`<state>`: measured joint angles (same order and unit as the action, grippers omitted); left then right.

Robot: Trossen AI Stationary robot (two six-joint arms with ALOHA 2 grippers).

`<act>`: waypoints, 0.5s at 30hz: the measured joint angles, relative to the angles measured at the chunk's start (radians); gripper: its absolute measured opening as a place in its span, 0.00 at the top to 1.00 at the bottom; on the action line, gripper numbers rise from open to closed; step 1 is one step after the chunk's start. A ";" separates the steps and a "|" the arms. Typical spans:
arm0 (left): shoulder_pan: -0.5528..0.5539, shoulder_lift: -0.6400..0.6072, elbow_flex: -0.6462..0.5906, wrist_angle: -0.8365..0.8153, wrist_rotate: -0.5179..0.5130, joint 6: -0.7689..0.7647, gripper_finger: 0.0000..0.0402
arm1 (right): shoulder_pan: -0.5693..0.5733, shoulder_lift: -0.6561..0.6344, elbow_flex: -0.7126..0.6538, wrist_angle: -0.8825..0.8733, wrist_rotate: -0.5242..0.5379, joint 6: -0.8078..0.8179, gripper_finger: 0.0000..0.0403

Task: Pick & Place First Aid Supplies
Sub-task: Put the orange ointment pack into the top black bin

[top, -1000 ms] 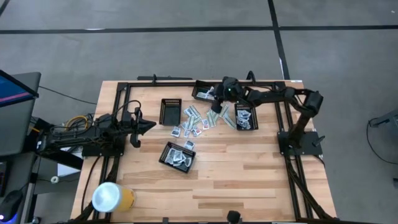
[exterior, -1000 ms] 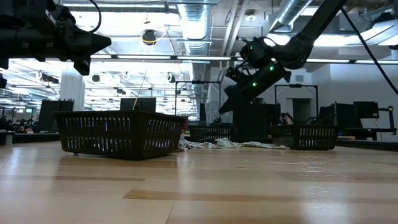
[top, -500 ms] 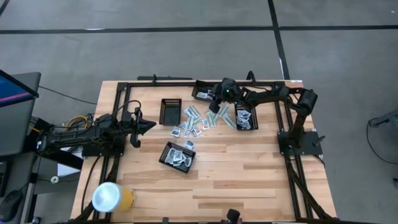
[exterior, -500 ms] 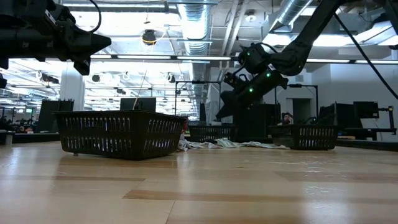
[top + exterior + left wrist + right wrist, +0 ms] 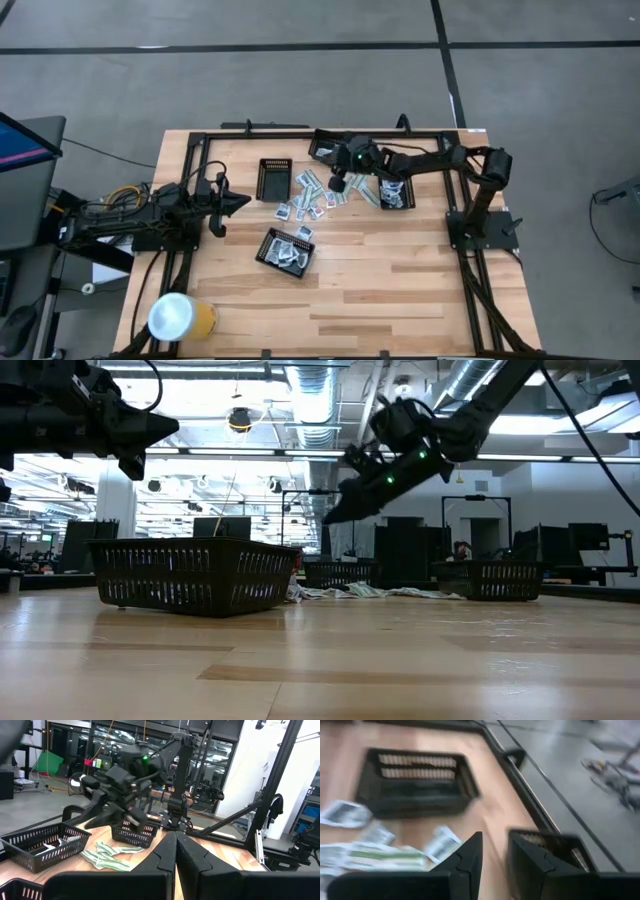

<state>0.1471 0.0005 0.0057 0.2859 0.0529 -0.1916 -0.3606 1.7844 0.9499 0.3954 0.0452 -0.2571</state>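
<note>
While the left gripper (image 5: 236, 203) waits shut at the table's left side, the right gripper (image 5: 338, 184) hangs above the packets (image 5: 318, 196) with its fingers (image 5: 465, 861) narrowly parted and nothing between them. These packets are small and flat: squarish white or silvery sachets and slim pale green-white strips, strewn loose in a heap at the table's middle, between four black mesh trays. Two trays (image 5: 293, 250) and (image 5: 396, 190) already hold some packets; the tray (image 5: 274, 178) just left of the heap looks empty, and the rear tray (image 5: 326, 149) is partly hidden by the arm. Underneath is a pale wood table (image 5: 400, 290) edged by a black frame, with a yellow roll (image 5: 180, 316) at its near left corner. Grey floor surrounds it; the low view shows ceiling ducts and lights.
</note>
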 joint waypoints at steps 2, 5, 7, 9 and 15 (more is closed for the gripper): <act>0.000 0.000 0.000 0.000 0.000 0.000 0.98 | 0.035 0.000 0.013 0.001 0.000 -0.012 0.78; 0.000 0.000 0.000 0.003 0.000 0.000 0.98 | 0.076 0.000 0.015 -0.009 0.000 -0.012 0.78; 0.000 0.000 0.000 0.003 0.000 0.000 0.98 | 0.098 0.000 0.015 -0.032 0.000 -0.012 0.78; -0.004 0.000 0.000 0.003 0.000 0.000 0.98 | 0.117 0.000 0.015 -0.074 0.004 -0.012 0.78; -0.019 0.000 0.000 0.005 0.000 0.000 0.98 | 0.164 0.000 0.014 -0.169 0.006 -0.012 0.78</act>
<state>0.1284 0.0006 0.0055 0.2905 0.0532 -0.1913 -0.1969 1.7844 0.9642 0.2262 0.0513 -0.2695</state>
